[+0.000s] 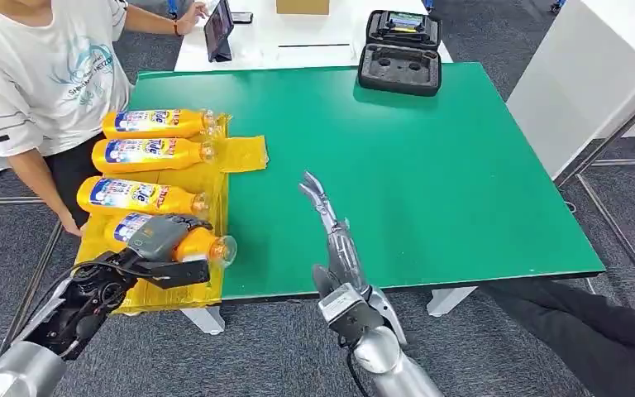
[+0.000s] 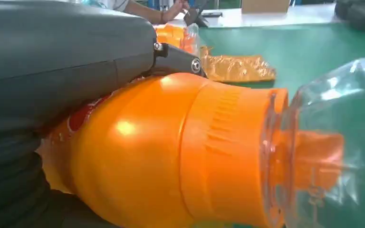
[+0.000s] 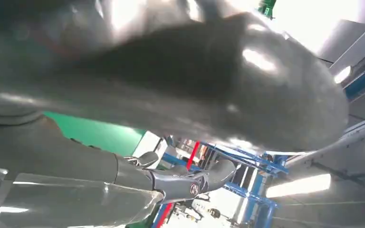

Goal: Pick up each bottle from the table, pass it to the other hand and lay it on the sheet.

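Green-topped bench (image 1: 430, 182) in the head view, with a crinkled yellow plastic sheet (image 1: 244, 154) spread along its left edge. Three orange plastic bottles with clear caps lying on that sheet in a row, caps toward the bench middle: far bottle (image 1: 157, 123), middle bottle (image 1: 150, 153), near bottle (image 1: 136, 196). Blue, white and red labels on all three; large lettering there, too small to read with certainty. A fourth orange bottle (image 1: 202, 245) nearest the robot, also on its side over the sheet, clasped by the left hand (image 1: 159, 241), grey thumb cover across the top of the body and dark fingers beneath. Close up from the left wrist: the held bottle's orange shoulder (image 2: 171, 152), ribbed collar and clear cap over an orange spout, a strip of red label under the thumb.

Right hand (image 1: 327, 217) raised above the green surface near the front edge, fingers spread and extended, holding nothing. In the right wrist view, blurred grey cover with silver-grey fingers (image 3: 190, 178) apart.

At the far edge, an open black case (image 1: 399, 51) with moulded foam recesses in the lower half and a device with a coloured screen in the lid. Beyond it a white table (image 1: 264, 37) carrying a dark tablet on a stand (image 1: 217, 29) and a cardboard box (image 1: 303, 7). Person in a white printed T-shirt (image 1: 45, 70) beside the sheet, one hand at the bench's left edge.
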Robot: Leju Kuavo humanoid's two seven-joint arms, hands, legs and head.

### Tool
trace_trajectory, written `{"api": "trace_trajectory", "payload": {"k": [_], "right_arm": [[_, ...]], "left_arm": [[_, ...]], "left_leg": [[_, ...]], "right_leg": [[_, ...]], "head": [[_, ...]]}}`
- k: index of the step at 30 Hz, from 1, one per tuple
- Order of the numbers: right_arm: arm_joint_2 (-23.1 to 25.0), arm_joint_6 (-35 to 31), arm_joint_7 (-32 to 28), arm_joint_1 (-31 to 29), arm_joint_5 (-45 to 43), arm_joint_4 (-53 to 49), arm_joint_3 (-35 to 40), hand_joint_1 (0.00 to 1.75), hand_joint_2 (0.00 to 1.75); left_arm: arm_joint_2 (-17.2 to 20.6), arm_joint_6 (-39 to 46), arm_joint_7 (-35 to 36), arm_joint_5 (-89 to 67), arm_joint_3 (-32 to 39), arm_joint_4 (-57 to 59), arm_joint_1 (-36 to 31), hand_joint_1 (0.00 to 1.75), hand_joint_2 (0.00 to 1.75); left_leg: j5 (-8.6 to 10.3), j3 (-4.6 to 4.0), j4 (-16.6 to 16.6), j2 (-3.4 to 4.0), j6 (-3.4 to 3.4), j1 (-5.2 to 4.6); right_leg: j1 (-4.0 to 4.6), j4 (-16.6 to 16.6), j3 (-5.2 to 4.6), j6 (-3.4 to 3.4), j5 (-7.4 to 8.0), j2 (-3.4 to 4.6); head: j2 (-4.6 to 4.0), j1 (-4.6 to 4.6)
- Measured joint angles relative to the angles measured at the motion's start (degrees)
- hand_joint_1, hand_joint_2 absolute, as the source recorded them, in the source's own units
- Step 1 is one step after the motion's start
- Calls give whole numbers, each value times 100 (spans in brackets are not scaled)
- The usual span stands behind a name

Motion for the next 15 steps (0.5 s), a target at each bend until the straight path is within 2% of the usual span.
{"api": "trace_trajectory", "payload": {"k": [6,15], "right_arm": [[-28,251,-53,11,-70,59,52,0,0],[-11,472,-50,-38,-79,181,94,0,0]], "left_arm": [[111,140,435,-614,-92,243,-1,175,175],[175,138,629,-1073,-72,531,-23,175,175]], "left_leg": [[0,0,0,3,0,1],[-1,8,-1,0,-1,1]], "right_leg": [[1,0,-1,0,0,3],[0,0,8,-2,-2,3]], "head": [[0,-2],[0,0]]}}
